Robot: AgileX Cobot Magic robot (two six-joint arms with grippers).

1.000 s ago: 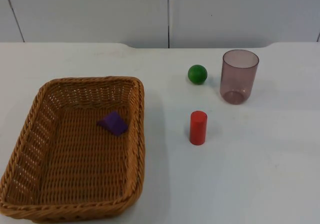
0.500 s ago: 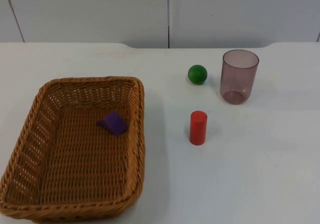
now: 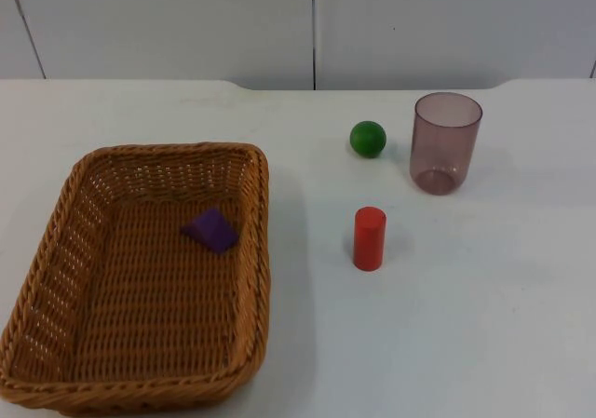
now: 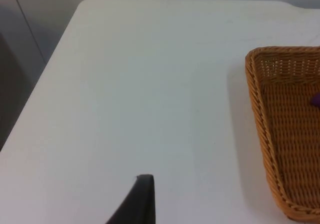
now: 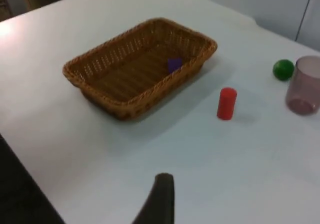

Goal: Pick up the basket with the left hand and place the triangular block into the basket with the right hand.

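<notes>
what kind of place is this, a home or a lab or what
Probably a robot test bench rather than a home: a bare white table ending at a grey partition wall, set only with practice props such as a wicker basket and a red cylinder.

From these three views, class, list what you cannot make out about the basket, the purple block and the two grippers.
- Basket: the left wrist view's edge cuts it.
- Triangular block: lies inside the basket; its underside is hidden, and it is blurred in the right wrist view.
- Left gripper and right gripper: one black fingertip each, so open or shut cannot be told.
</notes>
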